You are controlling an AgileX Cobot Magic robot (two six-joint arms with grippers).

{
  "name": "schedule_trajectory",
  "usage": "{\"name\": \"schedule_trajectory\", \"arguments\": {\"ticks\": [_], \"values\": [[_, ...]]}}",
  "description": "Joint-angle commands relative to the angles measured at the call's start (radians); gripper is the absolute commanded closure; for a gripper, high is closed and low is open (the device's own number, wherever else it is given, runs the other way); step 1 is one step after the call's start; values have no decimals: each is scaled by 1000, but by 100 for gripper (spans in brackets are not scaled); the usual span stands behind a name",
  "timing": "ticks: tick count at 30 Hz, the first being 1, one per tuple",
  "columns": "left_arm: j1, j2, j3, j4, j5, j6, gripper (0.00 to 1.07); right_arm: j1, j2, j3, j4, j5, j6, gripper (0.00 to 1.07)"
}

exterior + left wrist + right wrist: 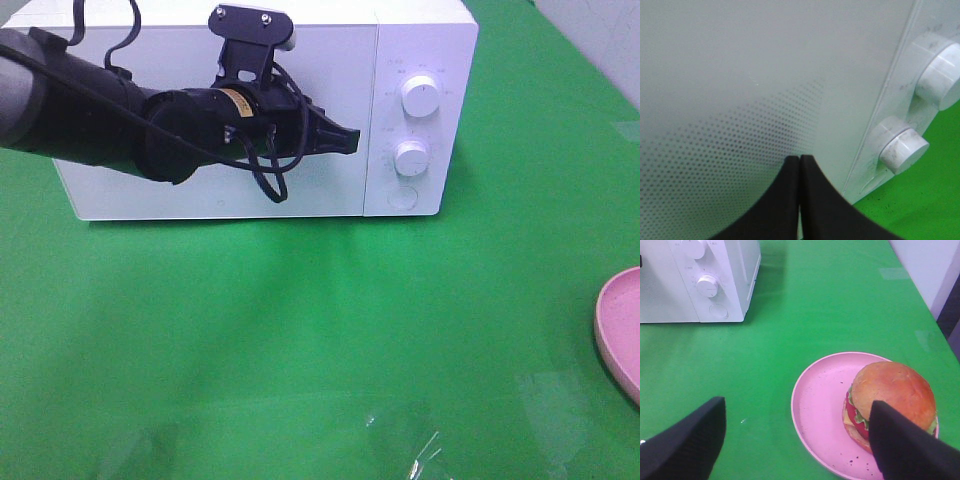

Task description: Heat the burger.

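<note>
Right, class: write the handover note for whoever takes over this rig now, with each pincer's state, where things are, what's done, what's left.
Left pincer: shut, empty, tips at the microwave door near its control-panel edge.
Right pincer: open, empty, hovering over the table just short of the pink plate.
Burger: sits on the plate, on the green table to the right of the microwave, untouched.
Done: nothing visible yet; the microwave door looks closed.
Left: open the door, put the burger inside, close it, set the knobs.

1 burger (890,400), 1 plate (820,405), 1 microwave (200,110).
</note>
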Motion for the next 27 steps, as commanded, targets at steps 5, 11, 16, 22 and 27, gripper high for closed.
{"name": "schedule_trajectory", "arguments": {"ticks": [5, 11, 16, 22, 27], "values": [[-32, -65, -20, -41, 115, -1, 88, -5, -26, 3, 0, -6, -8, 31], [-75, -104, -20, -49, 418, -6, 5, -5, -26, 3, 0, -6, -9, 31], [-87, -149, -21, -65, 719, -9, 7, -5, -26, 3, 0, -6, -8, 31], [-87, -193, -21, -64, 959, -9, 7, -5, -26, 3, 0, -6, -9, 31], [-87, -243, -21, -82, 1176, -17, 7, -5, -26, 3, 0, -6, -9, 31]]}}
